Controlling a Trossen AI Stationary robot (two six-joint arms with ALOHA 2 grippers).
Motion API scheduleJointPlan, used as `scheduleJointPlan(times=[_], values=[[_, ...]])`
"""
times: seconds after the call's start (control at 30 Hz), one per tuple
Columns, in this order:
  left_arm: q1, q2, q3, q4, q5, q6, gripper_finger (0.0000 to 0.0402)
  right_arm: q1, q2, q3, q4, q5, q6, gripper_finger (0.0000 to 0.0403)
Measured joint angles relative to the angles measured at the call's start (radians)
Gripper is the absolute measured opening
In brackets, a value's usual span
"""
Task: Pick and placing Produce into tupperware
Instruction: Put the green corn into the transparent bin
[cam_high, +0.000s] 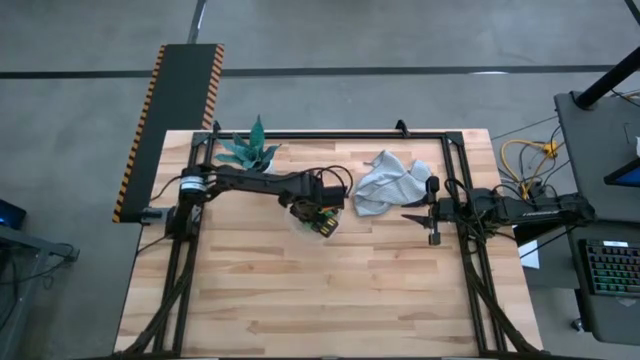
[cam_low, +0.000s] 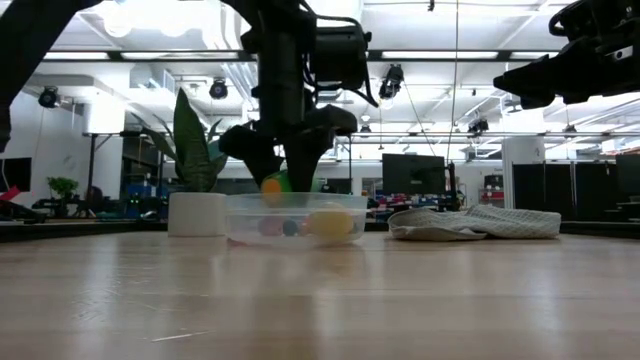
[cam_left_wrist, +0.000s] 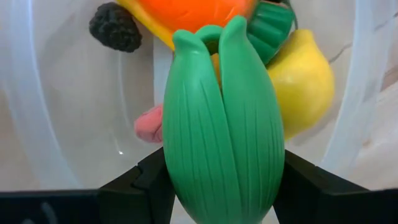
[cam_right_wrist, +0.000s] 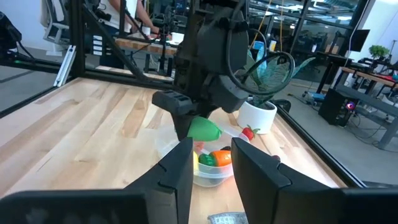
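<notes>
Smooth, ribbed green plastic vegetable (cam_left_wrist: 222, 124) with a soft sheen; clear glossy plastic tub (cam_low: 295, 220); pale, lightly glossy wooden bench (cam_high: 330, 290); crumpled matt grey cloth (cam_high: 388, 180); matt black jaws.

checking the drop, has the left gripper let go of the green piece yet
No, the left gripper has its fingers clamped on the green piece above the tub.

One camera is looking straight down on the whole table (cam_high: 330, 300). Another is sitting at tabletop level, facing the room. The left wrist camera is hanging very close over the tub (cam_left_wrist: 367, 87). The right wrist camera is viewing that tub (cam_right_wrist: 208, 175) from farther off.
</notes>
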Motion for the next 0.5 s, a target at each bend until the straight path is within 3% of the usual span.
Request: scheduleJointPlan(times=[0.23,0.5], values=[[0.000,0.000,-0.030,0.065,0.003,0.000,0.0186,0.000,0.000,0.000,0.000,0.000,0.000,0.0105],[0.000,0.000,-0.054,0.087,0.009,0.000,0.0293,0.000,0.000,0.000,-0.001,0.000,0.000,0.0105]])
